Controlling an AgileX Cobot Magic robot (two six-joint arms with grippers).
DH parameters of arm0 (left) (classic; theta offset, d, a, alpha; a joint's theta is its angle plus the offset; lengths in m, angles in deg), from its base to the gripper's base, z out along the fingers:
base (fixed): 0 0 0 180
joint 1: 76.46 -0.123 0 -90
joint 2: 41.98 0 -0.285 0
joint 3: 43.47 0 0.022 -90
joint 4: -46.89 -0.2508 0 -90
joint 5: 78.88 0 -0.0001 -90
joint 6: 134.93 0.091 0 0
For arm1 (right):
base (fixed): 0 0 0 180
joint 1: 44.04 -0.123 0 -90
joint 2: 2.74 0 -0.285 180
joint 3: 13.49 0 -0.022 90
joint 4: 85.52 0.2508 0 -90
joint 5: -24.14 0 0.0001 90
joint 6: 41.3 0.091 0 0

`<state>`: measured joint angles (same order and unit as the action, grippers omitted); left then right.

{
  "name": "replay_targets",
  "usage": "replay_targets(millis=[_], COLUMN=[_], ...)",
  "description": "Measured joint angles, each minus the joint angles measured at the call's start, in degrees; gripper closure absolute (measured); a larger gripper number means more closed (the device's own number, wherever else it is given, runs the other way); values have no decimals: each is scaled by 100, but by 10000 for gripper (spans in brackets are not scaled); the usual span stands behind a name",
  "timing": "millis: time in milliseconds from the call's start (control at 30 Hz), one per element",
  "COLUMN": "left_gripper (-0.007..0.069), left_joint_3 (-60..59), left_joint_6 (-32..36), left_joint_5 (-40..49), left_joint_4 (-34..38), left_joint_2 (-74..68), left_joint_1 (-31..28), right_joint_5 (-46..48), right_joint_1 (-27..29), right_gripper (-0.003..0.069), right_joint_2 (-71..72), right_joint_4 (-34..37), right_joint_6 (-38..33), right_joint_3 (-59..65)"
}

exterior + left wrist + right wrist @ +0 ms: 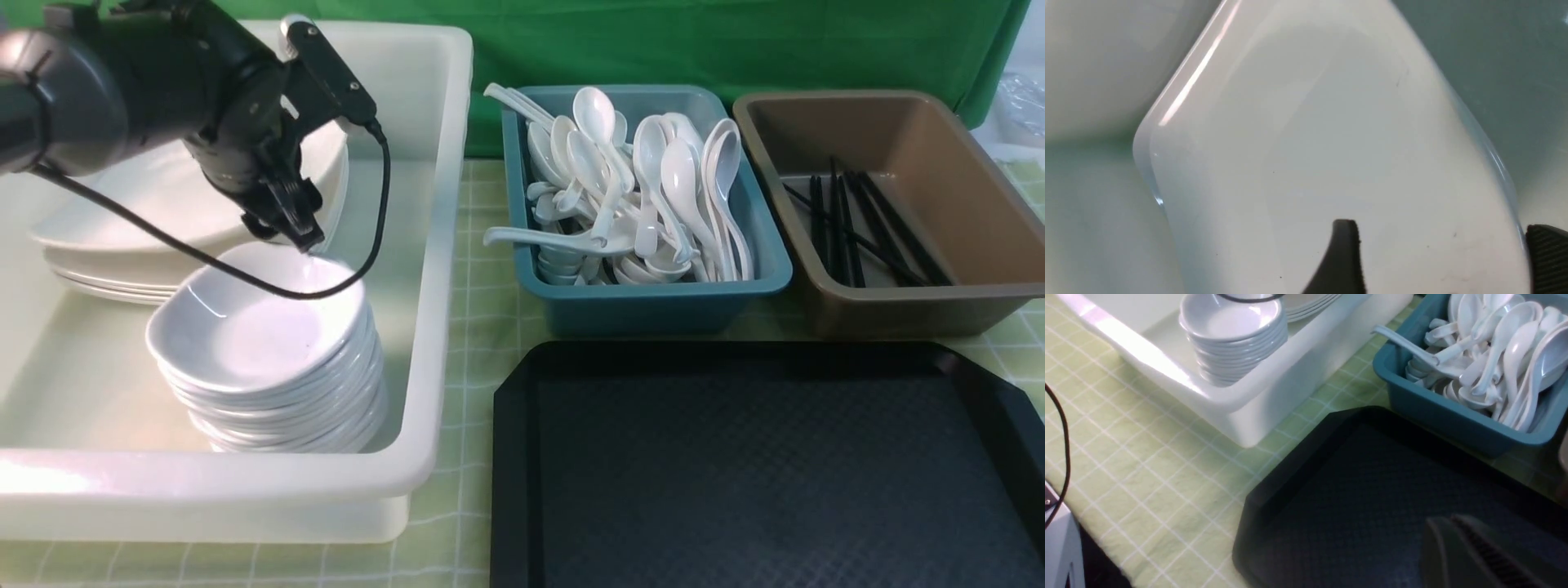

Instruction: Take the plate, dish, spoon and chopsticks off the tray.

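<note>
A green-checked desk (pixel 482 310), green curtain (pixel 653 41) behind; my left claw (pixel 292 234) gapes over the dish (pixel 245 327), my right claw (pixel 1474 555) is closed above the tray (pixel 759 465).

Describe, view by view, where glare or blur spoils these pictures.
Front view: glare whitens the tub's near rim and the top dish. Left wrist view: that dish looks soft, a bright streak along its edge. Right wrist view: the right gripper is blurred.

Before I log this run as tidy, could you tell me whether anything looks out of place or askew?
Only a small thing: the spoons lie jumbled in the teal bin, and two handles poke out over its left rim. Nothing looks spilled or broken.
</note>
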<state>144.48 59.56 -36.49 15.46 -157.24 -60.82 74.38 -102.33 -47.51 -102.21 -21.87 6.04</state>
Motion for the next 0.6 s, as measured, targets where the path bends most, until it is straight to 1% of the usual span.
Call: replay_targets(millis=[67, 167, 200, 267, 400, 467, 500, 533, 567, 600], left_gripper=[32, -18, -22, -29, -17, 34, 80, 91, 192, 269], left_joint_3=[4, 4, 4, 4, 4, -2, -27, -35, -170, -322], left_joint_6=[0, 0, 0, 0, 0, 0, 5, 5, 75, 206], left_joint_5=[-24, -24, -24, -43, -28, 29, 25, 10, -103, -219], left_joint_4=[13, 82, 121, 426, 1340, 1957, 2296, 2296, 2925, 3297], left_joint_2=[23, 175, 207, 484, 1194, 1686, 1975, 2038, 2574, 2933], left_joint_1=[0, 0, 5, 5, 39, 105, 144, 153, 221, 262], right_joint_5=[-111, -163, -163, -163, -163, -157, -157, -157, -124, -113], right_joint_1=[0, 0, 0, 0, 0, 0, 0, 0, 0, 0], right_gripper=[622, 622, 622, 622, 621, 617, 614, 614, 608, 605], right_joint_2=[0, 0, 0, 0, 0, 0, 0, 0, 0, 0], right_joint_4=[11, 19, 19, 19, 25, 25, 28, 28, 28, 28], right_joint_6=[-62, -96, -95, -102, -102, -102, -102, -102, -102, -102], right_joint_3=[0, 0, 0, 0, 0, 0, 0, 0, 0, 0])
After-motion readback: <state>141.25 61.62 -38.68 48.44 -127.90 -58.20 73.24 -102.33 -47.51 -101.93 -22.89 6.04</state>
